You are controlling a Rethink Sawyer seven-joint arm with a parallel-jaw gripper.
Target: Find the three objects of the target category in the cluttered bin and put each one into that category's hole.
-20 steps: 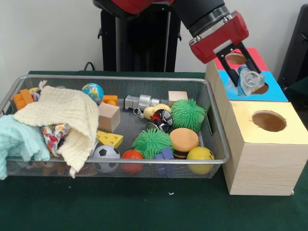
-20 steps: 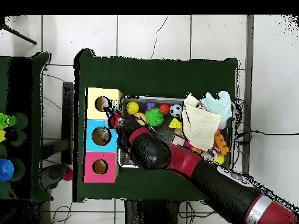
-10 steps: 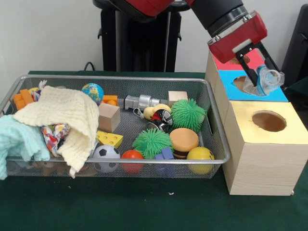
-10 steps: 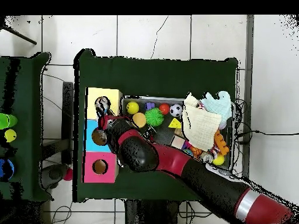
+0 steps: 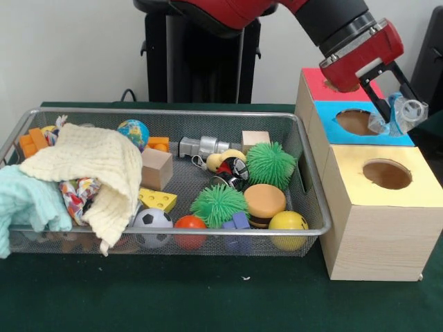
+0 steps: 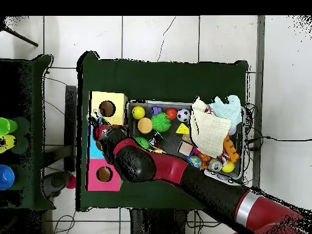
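Observation:
My gripper [image 5: 396, 115] is part open, holding a crumpled clear plastic cup with a blue band. It holds the cup just above the right edge of the blue-topped box, past its round dark hole [image 5: 355, 122]. The wire-mesh bin [image 5: 166, 113] lies to the left, full of toys. A silvery metal item [image 5: 201, 146] lies at the bin's back middle and a small shiny can [image 5: 232, 170] lies beside the green spiky balls. In the overhead view the gripper [image 6: 98, 131] and arm cover most of the blue box [image 6: 94, 150]; the bin [image 6: 183, 102] lies to its right.
A red-topped box [image 5: 315, 77] stands behind the blue one and a yellow-topped box [image 5: 422, 194] in front, each with a hole. The bin holds a cream cloth [image 5: 90, 166], a mint cloth [image 5: 24, 200], wooden blocks, balls and green spiky balls [image 5: 270, 164].
My gripper has carried the clear plastic cup to the right in the front view, from over the blue box's hole to past the box's right edge.

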